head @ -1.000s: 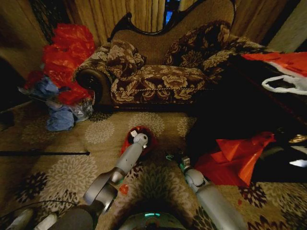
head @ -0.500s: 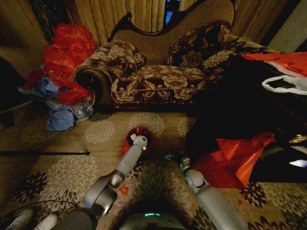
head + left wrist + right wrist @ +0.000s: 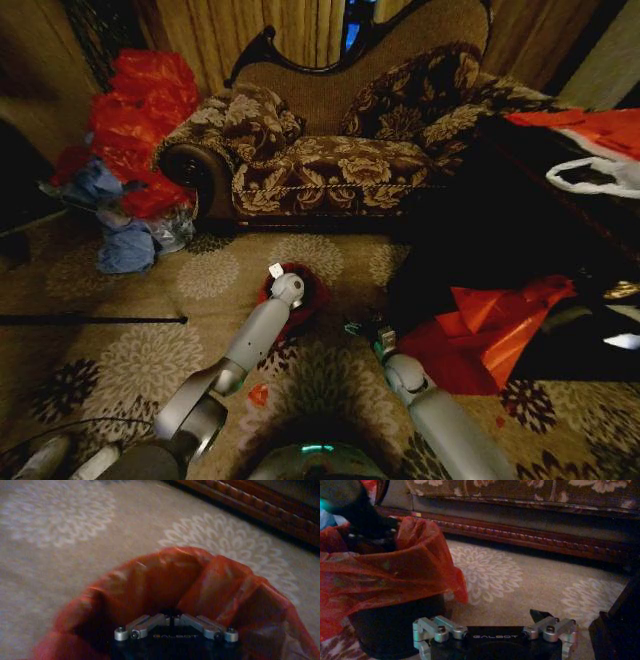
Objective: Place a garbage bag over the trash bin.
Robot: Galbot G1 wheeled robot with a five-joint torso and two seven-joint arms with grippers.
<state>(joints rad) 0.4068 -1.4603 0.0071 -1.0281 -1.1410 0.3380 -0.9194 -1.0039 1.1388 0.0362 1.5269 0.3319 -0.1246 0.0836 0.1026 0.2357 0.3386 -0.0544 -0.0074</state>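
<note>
The trash bin [image 3: 390, 630] is a small black cylinder standing on the flowered carpet in front of the sofa. The red garbage bag [image 3: 380, 570] is draped over its mouth, with the rim hanging crumpled down the outside. In the head view the garbage bag [image 3: 308, 290] shows as a red ring around my left wrist. My left gripper [image 3: 172, 614] reaches down inside the bag's mouth [image 3: 165, 577], shut, with its tips in the dark hollow. My right gripper [image 3: 490, 620] hovers low beside the bin, open and holding nothing. From the head it is the right gripper [image 3: 370, 328] just right of the bin.
A patterned sofa [image 3: 330, 160] stands close behind the bin. A tall pile of red and blue bags [image 3: 135, 130] rises at the left. A flat red plastic heap [image 3: 490, 330] lies against dark furniture on the right. A black rod [image 3: 90, 320] lies on the carpet.
My left arm has shifted slightly, its elbow dropping lower and its wrist rising and edging left. The right arm and the bag's rim look unchanged.
</note>
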